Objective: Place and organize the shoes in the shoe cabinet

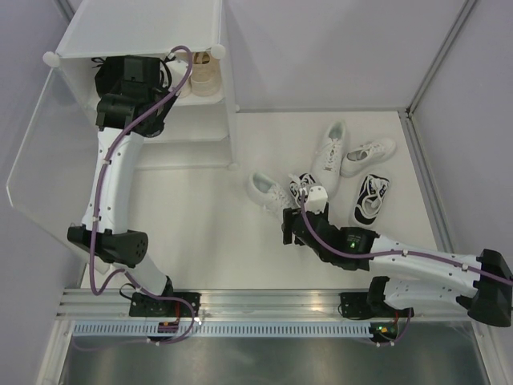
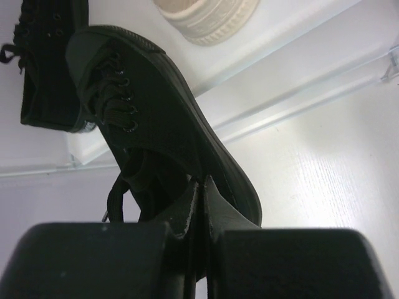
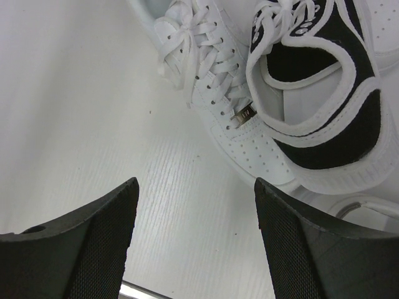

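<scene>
Top external: the shoe cabinet (image 1: 136, 32) stands at the table's far-left corner, and the left gripper (image 1: 128, 76) is at its open front. Left wrist: jaws are clenched on the black sneaker (image 2: 162, 118) at its collar, with the long axis pointing away toward the shelf. Right wrist: the right gripper (image 3: 196, 205) is released and empty. The white sneaker (image 3: 212, 81) lies ahead-right, diagonal, toe nearest the jaws. Its lace tag (image 3: 246, 114) is unreadable.

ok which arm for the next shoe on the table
Right: the right gripper, open, hovers by the white sneaker and black-and-white shoe; the left gripper holds a black sneaker at the cabinet.
</scene>
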Robot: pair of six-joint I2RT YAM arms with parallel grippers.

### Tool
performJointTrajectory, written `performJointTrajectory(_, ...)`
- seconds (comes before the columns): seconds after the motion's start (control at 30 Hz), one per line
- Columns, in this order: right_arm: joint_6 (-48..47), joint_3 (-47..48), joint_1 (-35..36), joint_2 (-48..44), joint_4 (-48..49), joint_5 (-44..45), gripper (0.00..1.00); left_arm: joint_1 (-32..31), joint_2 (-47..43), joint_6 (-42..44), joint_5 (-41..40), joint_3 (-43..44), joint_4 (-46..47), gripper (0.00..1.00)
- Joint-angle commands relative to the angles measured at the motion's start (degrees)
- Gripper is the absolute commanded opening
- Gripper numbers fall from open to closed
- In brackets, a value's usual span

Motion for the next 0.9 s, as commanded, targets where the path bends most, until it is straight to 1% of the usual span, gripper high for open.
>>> performJointTrajectory(0.0,-1.02,4.1,0.16,1.94,0.12,-0.08,0.79,0.17,-0.61,8.62,2.49,3.28,9.55,0.02)
performJointTrajectory(0.1,-1.82,4.98,0.16,3.35,0.3,0.0,0.79,0.17,-0.08,11.17,4.61,2.23,11.04,0.02)
performJointTrajectory(0.17,-1.99,5.33,0.16,3.97,0.39,0.35,0.79,0.25,0.01,13.62,3.73,0.65,12.53,0.02)
performJointTrajectory(0.27,-2.43,6.04,0.16,4.76,0.39,0.35,0.79,1.48,0.97,15.82,3.64,0.91,14.82,0.02)
performJointTrajectory(0.4,-3.31,6.91,0.07,6.17,0.56,1.05,0.79,3.59,1.68,17.5,6.45,0.74,18.86,0.02)
performJointTrajectory(0.5,-3.84,7.53,0.16,7.66,0.74,1.49,0.79,3.86,2.82,17.77,7.24,0.74,20.18,0.02)
performJointTrajectory(0.6,-4.1,7.79,0.16,9.25,1.26,1.5,0.79,3.86,2.48,16.19,9.87,-0.14,20.36,0.02)
performJointTrajectory(0.73,-4.89,7.53,0.16,10.3,2.49,0.97,0.79,3.86,-0.77,12.16,12.16,-6.19,21.5,0.02)
performJointTrajectory(0.87,-9.37,8.41,0.16,11.09,6.96,-0.79,0.79,3.86,-3.5,6.79,12.08,-11.12,23.09,0.02)
